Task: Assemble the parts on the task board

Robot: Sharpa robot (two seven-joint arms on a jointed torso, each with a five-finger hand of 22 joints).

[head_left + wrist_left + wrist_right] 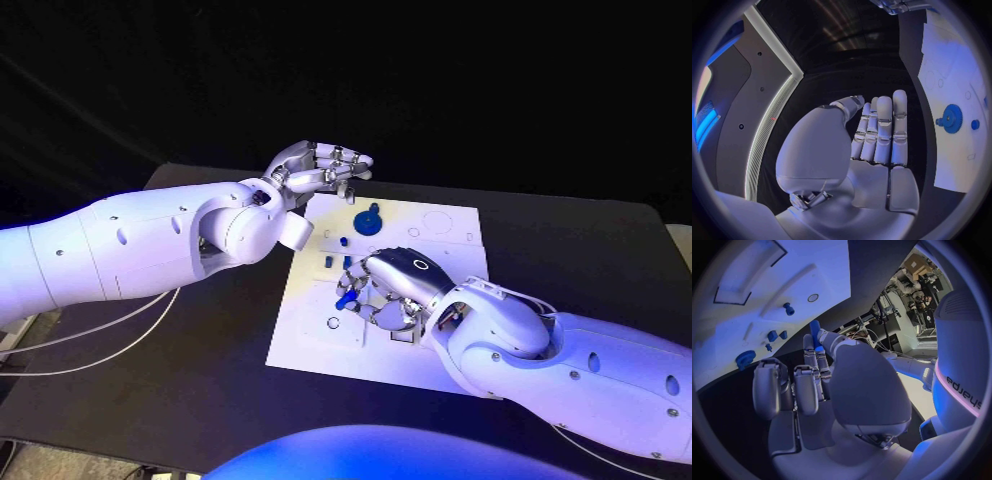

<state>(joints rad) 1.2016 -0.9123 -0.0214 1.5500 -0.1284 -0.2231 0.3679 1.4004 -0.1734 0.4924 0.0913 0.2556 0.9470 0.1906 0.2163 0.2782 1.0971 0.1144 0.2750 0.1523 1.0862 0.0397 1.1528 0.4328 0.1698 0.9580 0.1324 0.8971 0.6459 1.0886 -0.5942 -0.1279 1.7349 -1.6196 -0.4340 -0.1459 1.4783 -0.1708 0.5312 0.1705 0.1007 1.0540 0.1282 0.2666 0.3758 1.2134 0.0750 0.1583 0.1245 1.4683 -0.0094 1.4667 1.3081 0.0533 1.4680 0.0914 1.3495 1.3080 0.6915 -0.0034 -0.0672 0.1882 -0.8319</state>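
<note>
Surface: a black, matte rectangular table fills the foreground, its far edge meeting a dark backdrop.
On it: a flat white rectangular task board lies near the middle of the table, turned slightly askew to the table's edges.
Board face: thin outlined shapes and small round holes mark the white plate.
Board's near side: its near-left corner rests flat against the black top.
Left of the board: thin white cables trail across the table's left edge.
Wrist views: the same white task board lies against dark table surface.
</note>
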